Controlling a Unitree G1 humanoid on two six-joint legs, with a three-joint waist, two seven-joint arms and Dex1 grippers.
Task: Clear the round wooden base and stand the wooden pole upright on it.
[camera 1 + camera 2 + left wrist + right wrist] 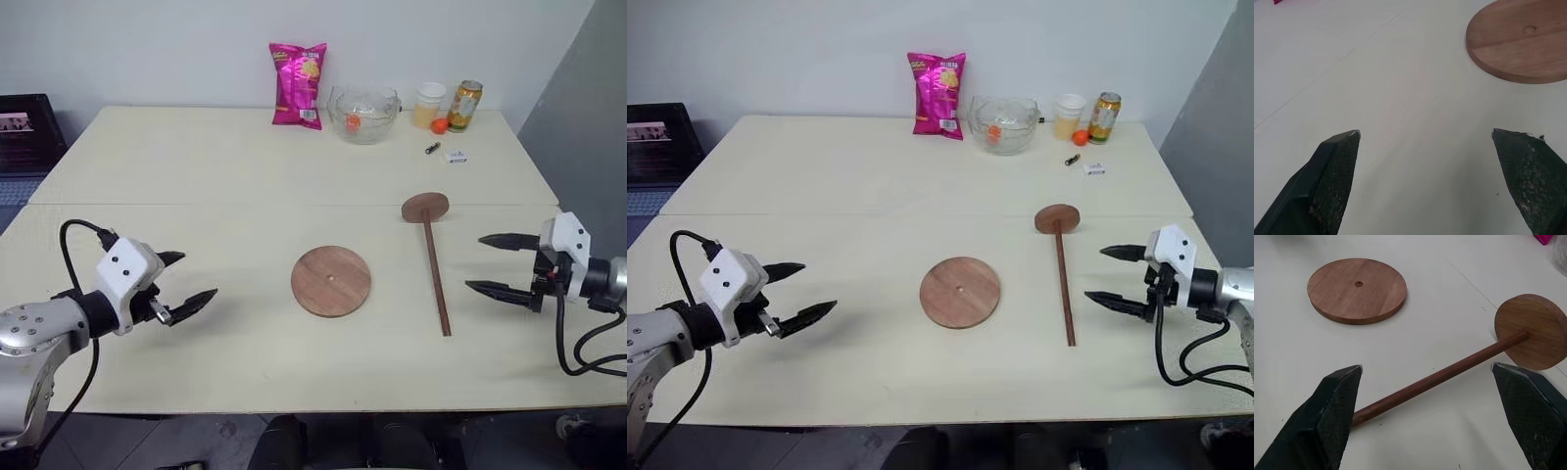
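So the count: one round wooden base, one wooden pole with a single disc fixed to its end, both between the two claws, the left claw and the right claw, pole nearer the right one. Further out past them: one pink snack bag, one glass bowl, one plastic cup, one drink can, two little orange balls, plus two tiny bits I can't identify.
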